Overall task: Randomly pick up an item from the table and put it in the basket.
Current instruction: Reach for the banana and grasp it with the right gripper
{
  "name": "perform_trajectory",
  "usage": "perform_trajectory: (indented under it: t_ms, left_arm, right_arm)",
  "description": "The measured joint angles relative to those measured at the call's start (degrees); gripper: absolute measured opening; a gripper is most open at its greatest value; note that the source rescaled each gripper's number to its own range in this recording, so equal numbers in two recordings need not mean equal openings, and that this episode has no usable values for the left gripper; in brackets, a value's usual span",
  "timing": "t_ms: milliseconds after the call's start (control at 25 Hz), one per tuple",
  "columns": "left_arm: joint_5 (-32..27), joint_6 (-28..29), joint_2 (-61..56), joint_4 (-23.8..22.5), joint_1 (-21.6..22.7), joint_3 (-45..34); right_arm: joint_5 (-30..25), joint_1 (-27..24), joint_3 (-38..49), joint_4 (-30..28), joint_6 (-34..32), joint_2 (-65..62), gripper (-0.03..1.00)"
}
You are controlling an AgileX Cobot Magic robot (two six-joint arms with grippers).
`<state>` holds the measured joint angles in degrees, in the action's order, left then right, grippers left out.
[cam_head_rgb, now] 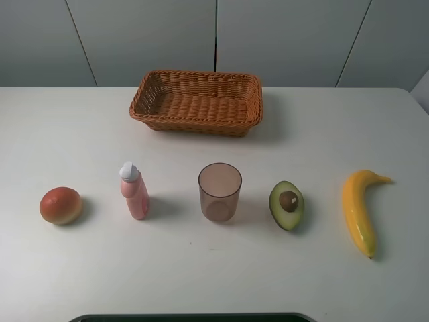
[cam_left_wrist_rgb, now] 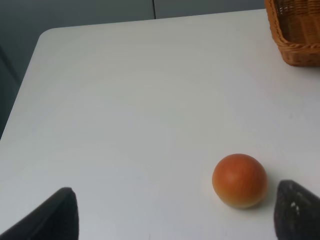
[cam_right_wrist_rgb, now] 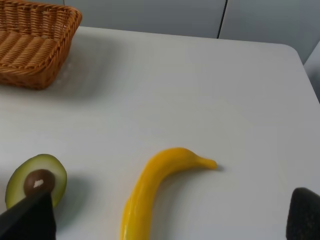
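The yellow banana (cam_head_rgb: 358, 211) lies on the white table (cam_head_rgb: 214, 275) at the right, stem tip toward the back. It also shows in the right wrist view (cam_right_wrist_rgb: 150, 190), between the fingers of my right gripper (cam_right_wrist_rgb: 167, 220), which is open, empty and apart from it. The wicker basket (cam_head_rgb: 196, 101) stands empty at the back middle; its corner shows in the right wrist view (cam_right_wrist_rgb: 30, 47) and the left wrist view (cam_left_wrist_rgb: 295, 35). My left gripper (cam_left_wrist_rgb: 175, 217) is open and empty near the orange-red fruit (cam_left_wrist_rgb: 239, 180). Neither gripper shows in the exterior high view.
In a row left of the banana lie a halved avocado (cam_head_rgb: 287, 204), a translucent brown cup (cam_head_rgb: 219, 192), a pink bottle with a white cap (cam_head_rgb: 134, 191) and the orange-red fruit (cam_head_rgb: 60, 205). A dark edge (cam_head_rgb: 194, 317) runs along the table's front.
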<state>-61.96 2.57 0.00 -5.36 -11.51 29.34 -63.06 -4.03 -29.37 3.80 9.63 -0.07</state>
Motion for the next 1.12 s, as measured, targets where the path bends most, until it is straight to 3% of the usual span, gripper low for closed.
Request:
perform_trajectory:
  t_ms: [1120]
  left_arm:
    - [0.0, 0.0, 0.0, 0.0, 0.0, 0.0]
  right_arm:
    - [0.0, 0.0, 0.0, 0.0, -0.7, 0.0, 1.0]
